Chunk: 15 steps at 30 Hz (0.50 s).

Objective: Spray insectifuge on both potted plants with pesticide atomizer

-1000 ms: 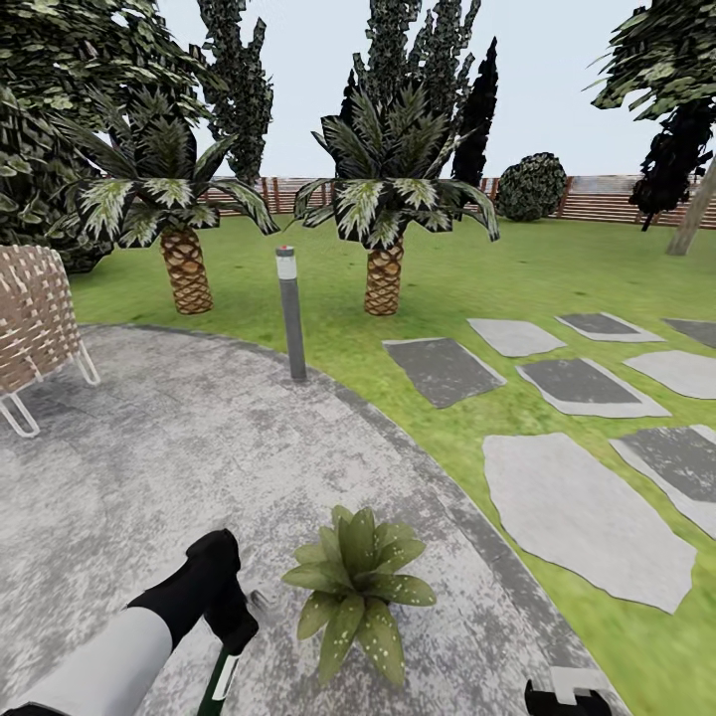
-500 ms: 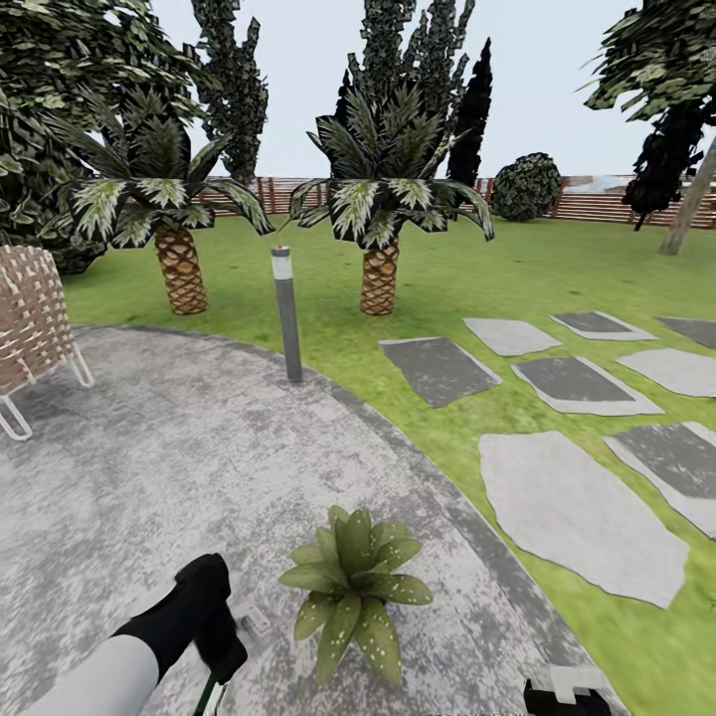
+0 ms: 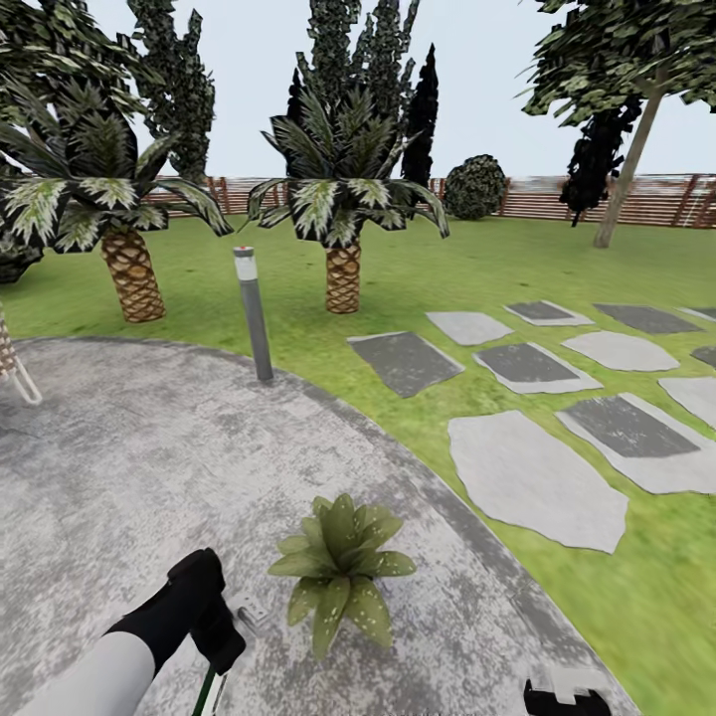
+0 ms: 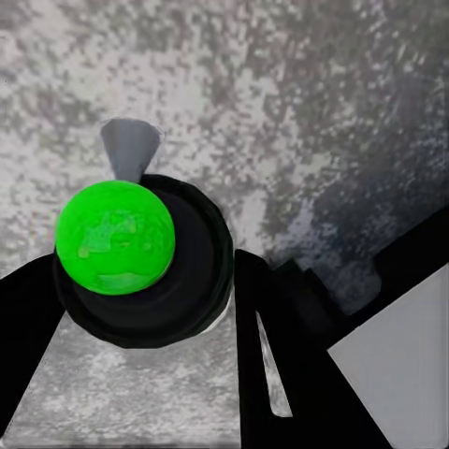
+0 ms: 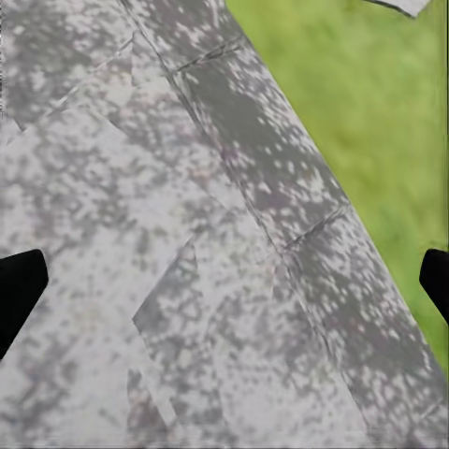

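**Patio edge, atomizer in left grip, one potted plant just beside it**

Garden under pale sky. Green lawn (image 3: 467,268) runs back to a brown slatted fence (image 3: 557,197); grey stepping stones (image 3: 527,477) cross the grass. Two scaly-trunked palms (image 3: 343,214) stand at the lawn's near side, with a slim grey bollard light (image 3: 253,313) at the rim of the round paved patio (image 3: 129,467).

Head view: the left arm's black wrist reaches down over the paving, left gripper (image 3: 221,641) low in the picture. Under it hangs the pesticide atomizer (image 3: 207,691), a dark-green sliver with a white label strip; its pale head pokes out past the fingers, toward the plant. A potted plant (image 3: 338,572), a rosette of pointed green leaves, sits on the patio just beside the jaws, apart from them. Whitish specks of insectifuge (image 3: 368,619) dot its nearer leaves. Pot hidden under foliage.

Left wrist view adds the close detail: jaws pinching the atomizer (image 4: 140,262), black fingers (image 4: 281,355) on either side of its round dark body, bright green top facing the camera, grey nozzle cone pointing away over mottled paving.

Right gripper (image 3: 567,694) just pokes in at the head view's lower edge. Right wrist view shows its black fingertips (image 5: 19,290) spread wide at the picture's two sides, nothing between them; beyond lie grey paving, the patio's curved border (image 5: 281,187) and a wedge of grass.
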Motion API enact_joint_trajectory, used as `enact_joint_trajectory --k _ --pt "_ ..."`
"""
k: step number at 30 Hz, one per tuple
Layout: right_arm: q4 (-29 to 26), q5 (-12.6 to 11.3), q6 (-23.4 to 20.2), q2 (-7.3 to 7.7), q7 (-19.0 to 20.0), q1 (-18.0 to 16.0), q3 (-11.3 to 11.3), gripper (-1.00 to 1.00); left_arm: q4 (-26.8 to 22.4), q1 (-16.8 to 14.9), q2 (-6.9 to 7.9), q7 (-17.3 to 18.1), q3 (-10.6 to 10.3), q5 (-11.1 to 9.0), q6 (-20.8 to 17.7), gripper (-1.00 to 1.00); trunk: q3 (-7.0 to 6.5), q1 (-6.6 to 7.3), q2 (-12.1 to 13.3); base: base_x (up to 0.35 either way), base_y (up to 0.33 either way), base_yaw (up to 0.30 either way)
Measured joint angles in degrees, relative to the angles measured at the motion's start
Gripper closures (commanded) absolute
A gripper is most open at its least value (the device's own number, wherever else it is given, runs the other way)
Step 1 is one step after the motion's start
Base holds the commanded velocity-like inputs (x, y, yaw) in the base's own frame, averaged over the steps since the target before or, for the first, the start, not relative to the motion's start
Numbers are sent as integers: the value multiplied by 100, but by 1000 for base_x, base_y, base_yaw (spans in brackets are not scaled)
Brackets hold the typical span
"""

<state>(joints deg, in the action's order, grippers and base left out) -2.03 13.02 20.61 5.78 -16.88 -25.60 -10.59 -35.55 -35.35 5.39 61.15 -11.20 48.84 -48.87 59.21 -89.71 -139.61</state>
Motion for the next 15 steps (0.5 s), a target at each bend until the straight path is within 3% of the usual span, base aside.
enact_joint_trajectory --k 4,8,12,15 --pt "0 0 0 1 -4 0 -3 -100 -1 -15 2 7 -2 -4 -4 100 0 1 0 16 306 -259" --pt "-5 0 0 2 -7 -1 -3 -100 -3 -29 -30 10 -5 -6 5 100 0 3 0 200 273 -71" --pt "18 8 0 10 -7 0 -3 -100 -10 -38 -42 49 -31 -9 52 100 0 4 0 265 99 -4" --pt "19 8 2 11 -8 -1 -3 -100 -15 -65 -89 99 -41 -30 40 100 0 1 0 64 12 0"
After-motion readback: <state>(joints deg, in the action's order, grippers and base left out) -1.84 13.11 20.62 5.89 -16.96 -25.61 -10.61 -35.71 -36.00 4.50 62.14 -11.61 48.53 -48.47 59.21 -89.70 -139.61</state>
